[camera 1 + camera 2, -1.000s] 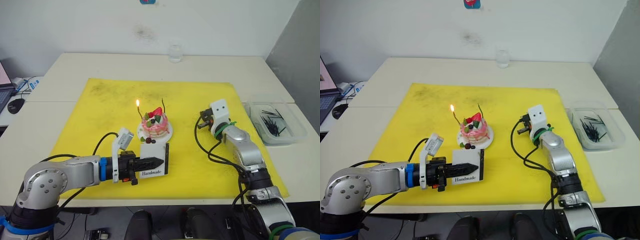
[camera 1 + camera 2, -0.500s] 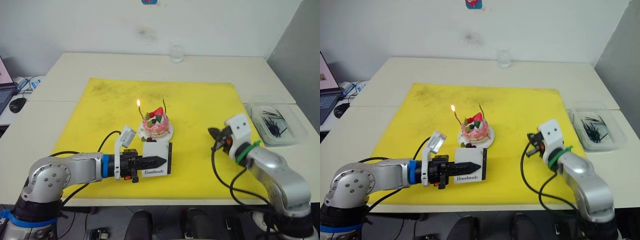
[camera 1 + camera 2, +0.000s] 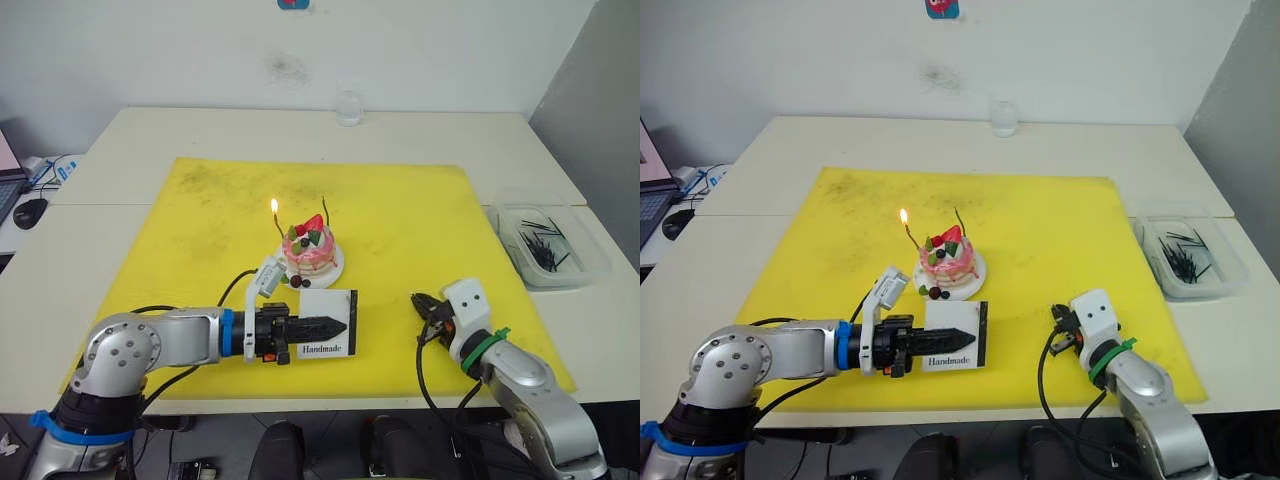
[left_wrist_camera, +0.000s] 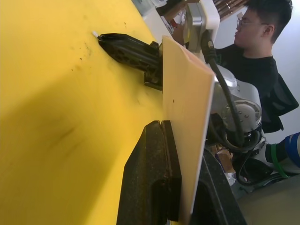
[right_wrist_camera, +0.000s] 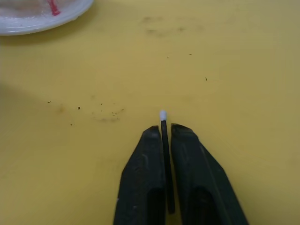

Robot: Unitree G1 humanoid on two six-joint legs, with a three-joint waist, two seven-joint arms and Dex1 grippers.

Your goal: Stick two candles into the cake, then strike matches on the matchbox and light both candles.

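The pink cake (image 3: 310, 251) sits on its white plate (image 3: 333, 270) on the yellow mat. Two candles stand in it: the left candle (image 3: 277, 222) burns with a small flame, the right candle (image 3: 326, 212) is unlit. My left gripper (image 3: 336, 326) is shut on the white matchbox (image 3: 331, 334), holding it on edge just in front of the cake. My right gripper (image 5: 163, 127) is just opening around a black match (image 5: 163, 136) with a white tip. It hovers low over the mat to the right of the matchbox, a short gap away.
A clear tray (image 3: 590, 262) with several spare matches stands off the mat at the right. A glass (image 3: 348, 107) is at the table's back edge. A mouse (image 3: 30, 210) lies at far left. A person (image 4: 262, 61) stands beyond my right arm.
My right gripper has come from beside the cake toward the mat's front edge, level with the matchbox. My left gripper has slid the matchbox a little to the right.
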